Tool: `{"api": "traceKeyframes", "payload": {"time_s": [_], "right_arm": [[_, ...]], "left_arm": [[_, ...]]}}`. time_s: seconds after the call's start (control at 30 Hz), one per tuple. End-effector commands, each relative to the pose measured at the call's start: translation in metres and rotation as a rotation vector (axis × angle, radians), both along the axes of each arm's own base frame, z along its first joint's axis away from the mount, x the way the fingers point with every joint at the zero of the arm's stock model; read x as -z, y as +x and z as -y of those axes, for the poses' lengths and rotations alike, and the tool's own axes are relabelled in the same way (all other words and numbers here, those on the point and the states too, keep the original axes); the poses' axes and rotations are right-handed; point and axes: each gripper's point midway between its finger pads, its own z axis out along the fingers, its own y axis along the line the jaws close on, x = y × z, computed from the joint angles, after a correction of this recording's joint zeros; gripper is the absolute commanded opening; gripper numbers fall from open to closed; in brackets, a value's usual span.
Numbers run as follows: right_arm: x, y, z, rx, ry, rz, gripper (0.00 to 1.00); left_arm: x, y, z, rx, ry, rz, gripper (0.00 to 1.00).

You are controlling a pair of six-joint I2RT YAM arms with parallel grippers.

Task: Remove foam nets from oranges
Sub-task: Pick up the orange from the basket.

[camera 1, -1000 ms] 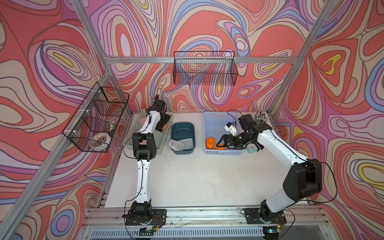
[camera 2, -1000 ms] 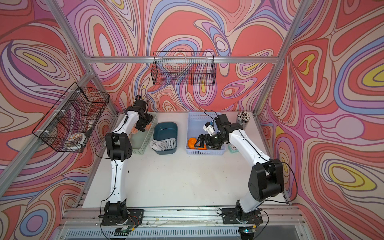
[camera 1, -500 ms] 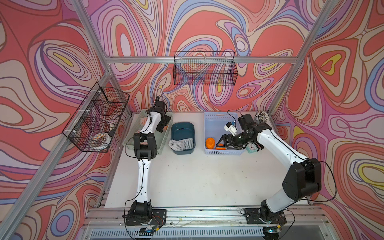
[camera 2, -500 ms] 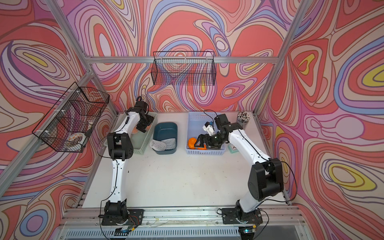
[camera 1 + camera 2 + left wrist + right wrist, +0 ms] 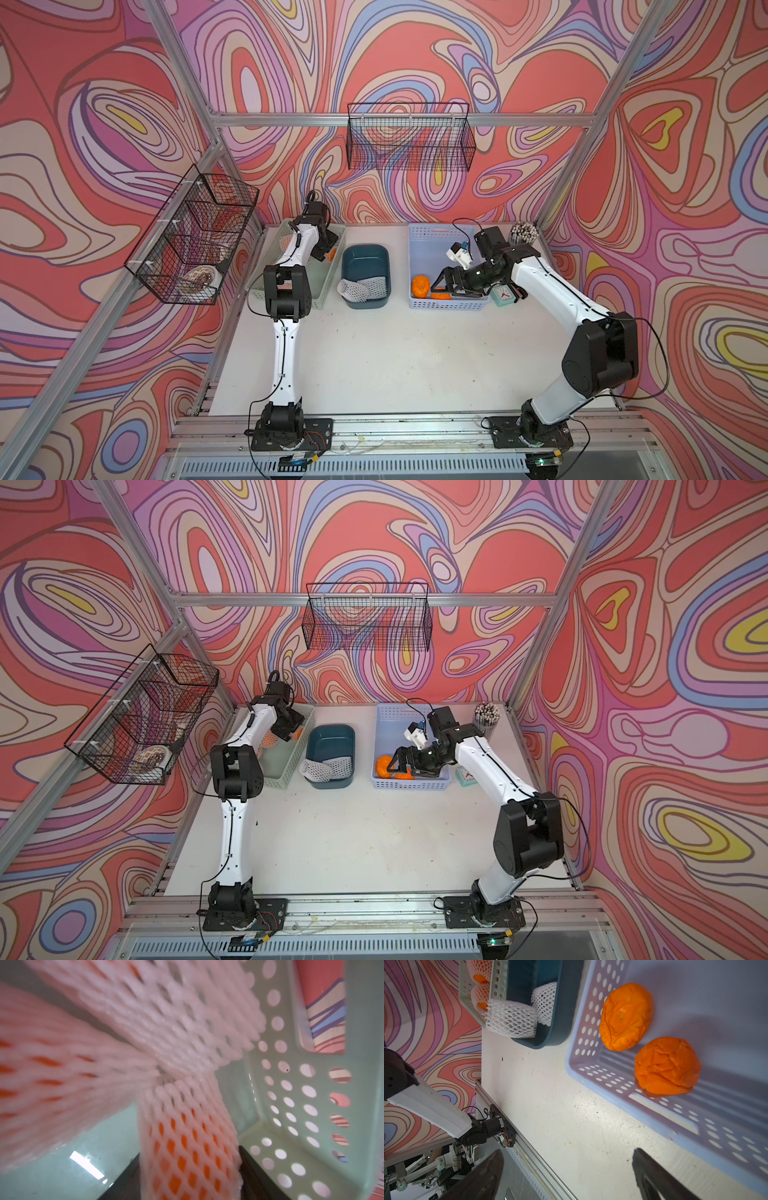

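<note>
White tabletop (image 5: 395,353); right fingers (image 5: 654,1174) wide; left fingers (image 5: 255,1172) flank netted orange (image 5: 187,1147), grip unclear, wrist view only.

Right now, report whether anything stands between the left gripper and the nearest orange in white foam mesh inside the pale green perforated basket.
Nothing visible does. The mesh-wrapped orange sits directly between the left gripper's dark fingers in the left wrist view; other foam nets lie beyond it, not in between.

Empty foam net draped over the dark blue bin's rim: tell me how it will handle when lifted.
The empty foam net is probably very light: open mesh, nothing inside. It would likely flatten under a pinch, since it sags over the dark blue bin's rim. It might snag there.
</note>
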Motion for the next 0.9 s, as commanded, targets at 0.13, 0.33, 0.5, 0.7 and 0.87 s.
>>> {"api": "traceKeyframes", "payload": {"time_s": [0.13, 0.33, 0.5, 0.7, 0.87], "right_arm": [[-0.009, 0.015, -0.002, 0.001, 0.012, 0.041, 0.98], [-0.013, 0.02, -0.003, 0.005, 0.01, 0.053, 0.98], [-0.016, 0.023, -0.003, 0.016, 0.009, 0.06, 0.98], [-0.022, 0.027, -0.005, 0.036, 0.029, 0.064, 0.98], [-0.029, 0.03, -0.006, 0.058, 0.047, 0.067, 0.98]], "left_arm": [[-0.065, 0.001, -0.011, 0.073, 0.055, 0.12, 0.63], [-0.096, -0.01, -0.01, 0.134, 0.088, 0.153, 0.62], [-0.126, -0.028, -0.013, 0.179, 0.153, 0.193, 0.61], [-0.164, -0.055, -0.005, 0.27, 0.24, 0.239, 0.61], [-0.187, -0.087, 0.011, 0.352, 0.286, 0.279, 0.61]]}}
